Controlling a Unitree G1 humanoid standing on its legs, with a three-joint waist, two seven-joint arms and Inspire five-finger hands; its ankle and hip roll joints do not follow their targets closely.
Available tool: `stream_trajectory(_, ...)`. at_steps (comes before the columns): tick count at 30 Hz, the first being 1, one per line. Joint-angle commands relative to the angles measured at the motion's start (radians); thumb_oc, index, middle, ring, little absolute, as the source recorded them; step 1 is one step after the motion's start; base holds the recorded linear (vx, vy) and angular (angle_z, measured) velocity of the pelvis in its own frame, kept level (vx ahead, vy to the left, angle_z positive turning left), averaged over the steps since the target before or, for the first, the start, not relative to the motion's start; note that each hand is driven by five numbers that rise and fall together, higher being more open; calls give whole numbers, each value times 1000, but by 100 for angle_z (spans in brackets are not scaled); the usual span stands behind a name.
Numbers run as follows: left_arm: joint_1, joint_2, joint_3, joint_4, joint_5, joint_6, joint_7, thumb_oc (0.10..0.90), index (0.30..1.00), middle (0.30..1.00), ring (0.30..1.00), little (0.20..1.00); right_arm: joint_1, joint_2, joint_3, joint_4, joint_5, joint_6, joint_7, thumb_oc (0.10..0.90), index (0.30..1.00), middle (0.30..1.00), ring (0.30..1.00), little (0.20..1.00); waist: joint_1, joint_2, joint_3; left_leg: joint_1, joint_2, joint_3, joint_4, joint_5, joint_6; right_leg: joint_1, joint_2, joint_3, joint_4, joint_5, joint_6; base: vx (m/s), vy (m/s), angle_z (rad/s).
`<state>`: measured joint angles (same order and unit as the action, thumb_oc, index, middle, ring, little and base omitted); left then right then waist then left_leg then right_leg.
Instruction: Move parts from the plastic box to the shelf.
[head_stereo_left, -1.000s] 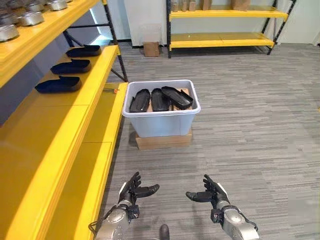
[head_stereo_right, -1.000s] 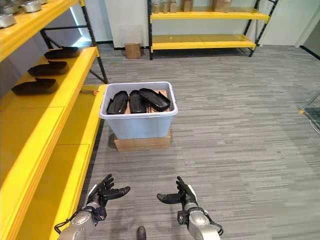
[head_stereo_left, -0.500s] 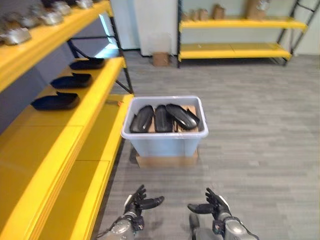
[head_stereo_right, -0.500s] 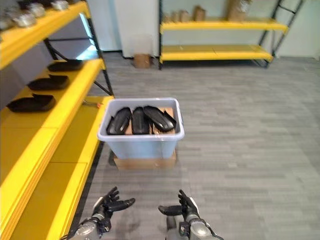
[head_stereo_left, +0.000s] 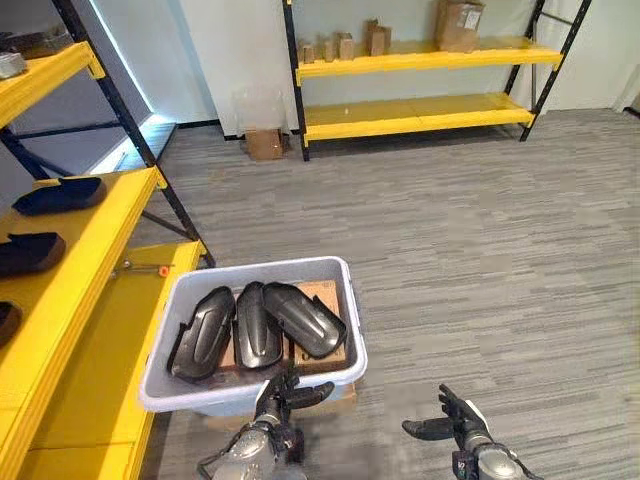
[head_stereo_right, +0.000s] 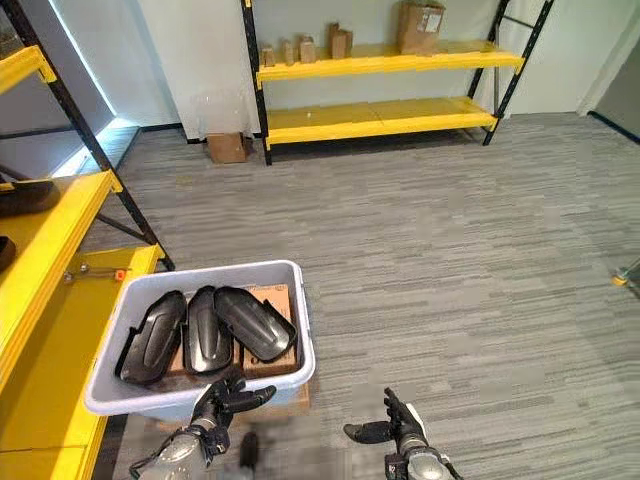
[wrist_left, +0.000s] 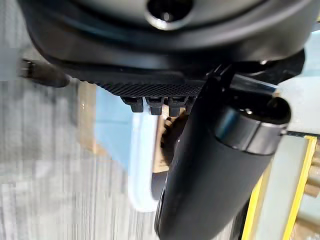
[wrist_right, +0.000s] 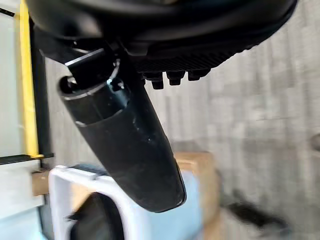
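3 black moulded plastic parts (head_stereo_left: 258, 325) lie side by side in the pale grey plastic box (head_stereo_left: 330, 369), which rests on a flat cardboard carton (head_stereo_right: 292, 402) beside the yellow metal shelf (head_stereo_left: 75, 270). Compared with 0.5 s ago, the view has shifted and the box now appears close ahead of the left hand. The left hand (head_stereo_left: 283, 393) and right hand (head_stereo_left: 452, 424) are open, fingers spread, holding nothing. Judgement: the approach is nearly complete; the first grasp is not yet made.
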<state>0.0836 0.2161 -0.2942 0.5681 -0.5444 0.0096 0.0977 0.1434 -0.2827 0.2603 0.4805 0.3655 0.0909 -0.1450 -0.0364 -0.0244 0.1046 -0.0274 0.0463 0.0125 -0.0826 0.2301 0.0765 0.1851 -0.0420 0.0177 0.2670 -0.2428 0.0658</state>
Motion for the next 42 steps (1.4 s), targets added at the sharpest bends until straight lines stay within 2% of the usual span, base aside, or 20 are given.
stream_trajectory(1,-56,56,31,-117,6,-76,-10,900,1000,1000,1000,1000,-80,11,-9,-114,17,-86,14,900,1000,1000,1000,1000,52,-9,-27,62,61,-33,-5,-124,-132,-87,-88,63,-316,348,41,155,520,-18)
stream_trajectory(4,-74,70,39,-112,5,-77,4,900,1000,1000,1000,1000,-95,38,11,-104,20,-80,14,900,1000,1000,1000,1000,58,-15,-33,77,7,-12,-5,-176,-94,-121,-130,85,-292,375,81,60,408,-28)
stream_trajectory(6,-74,70,41,-115,3,-78,9,900,1000,1000,1000,1000,-95,41,14,-104,19,-79,14,900,1000,1000,1000,1000,59,-18,-36,86,-6,-6,-5,-189,-85,-123,-140,87,-293,385,91,29,159,5)
stream_trajectory(16,-76,67,37,-121,9,-74,0,900,1000,1000,1000,1000,-94,42,4,-104,8,-77,7,900,1000,1000,1000,1000,58,-35,-49,98,-21,-1,-5,-210,-78,-100,-170,65,-327,404,104,29,36,6)
stream_trajectory(18,-80,70,32,-129,13,-76,2,900,1000,1000,1000,1000,-111,45,5,-108,5,-83,1,900,1000,1000,1000,1000,60,-37,-42,95,-35,3,-5,-216,-65,-123,-180,74,-291,419,116,24,104,0)
stream_trajectory(20,-82,73,28,-132,15,-76,3,900,1000,1000,1000,1000,-111,44,5,-109,4,-84,2,900,1000,1000,1000,1000,58,-36,-37,93,-37,1,-5,-216,-62,-136,-178,77,-260,417,116,2,101,-11)
stream_trajectory(21,-88,75,25,-131,18,-75,3,900,1000,1000,1000,1000,-113,47,5,-117,8,-86,1,900,1000,1000,1000,1000,50,-32,-23,88,-40,-9,-5,-214,-54,-176,-162,95,-183,426,115,-16,114,-10)
stream_trajectory(23,-90,84,18,-141,19,-78,2,900,1000,1000,1000,1000,-121,41,11,-124,10,-90,4,900,1000,1000,1000,1000,42,-25,-7,85,-42,-17,-5,-208,-50,-213,-140,115,-121,458,115,-22,76,2)
stream_trajectory(25,-95,85,18,-145,22,-78,3,900,1000,1000,1000,1000,-127,39,14,-136,5,-91,2,900,1000,1000,1000,1000,41,-15,5,82,-42,-26,-5,-207,-48,-245,-128,123,-92,463,110,0,41,9)
stream_trajectory(26,-95,85,18,-145,22,-78,3,900,1000,1000,1000,1000,-127,39,14,-137,5,-91,2,900,1000,1000,1000,1000,41,-15,5,81,-42,-26,-5,-207,-48,-246,-128,123,-92,463,110,85,-11,7)
stream_trajectory(27,-104,87,23,-142,23,-82,3,900,1000,1000,1000,1000,-134,40,14,-141,2,-94,0,900,1000,1000,1000,1000,50,-15,0,82,-43,-18,-5,-219,-54,-238,-185,78,-190,475,98,104,-82,3)
stream_trajectory(28,-110,88,24,-141,15,-82,12,900,1000,1000,1000,1000,-140,40,15,-143,-3,-94,-3,900,1000,1000,1000,1000,60,-19,2,83,-33,-8,-5,-227,-62,-268,-218,22,-262,487,95,143,-125,-5)
stream_trajectory(30,-110,85,27,-138,16,-82,10,900,1000,1000,1000,1000,-135,37,11,-148,-10,-91,4,900,1000,1000,1000,1000,51,-26,7,92,-29,-22,-5,-226,-69,-235,-227,16,-283,493,101,93,-95,-24)
stream_trajectory(33,-104,78,27,-131,22,-87,3,900,1000,1000,1000,1000,-125,35,12,-146,-10,-89,12,900,1000,1000,1000,1000,48,-41,-3,109,-20,-24,-5,-234,-84,-211,-218,6,-296,487,105,103,-89,27)
stream_trajectory(34,-97,75,28,-124,20,-86,-3,900,1000,1000,1000,1000,-113,26,7,-160,-12,-89,18,900,1000,1000,1000,1000,50,-47,-14,117,-8,-34,-5,-235,-96,-186,-216,-30,-314,487,104,218,-228,56)
stream_trajectory(37,-86,70,22,-118,22,-79,-10,900,1000,1000,1000,1000,-94,14,-3,-169,-9,-90,22,900,1000,1000,1000,1000,43,-46,-24,118,18,-59,-5,-230,-113,-147,-195,-63,-331,450,90,116,-157,44)
stream_trajectory(42,-70,71,33,-123,23,-76,-13,900,1000,1000,1000,1000,-90,3,-6,-184,-9,-92,26,900,1000,1000,1000,1000,46,-39,-34,119,36,-64,-5,-225,-126,-127,-179,-74,-344,427,80,45,-77,8)
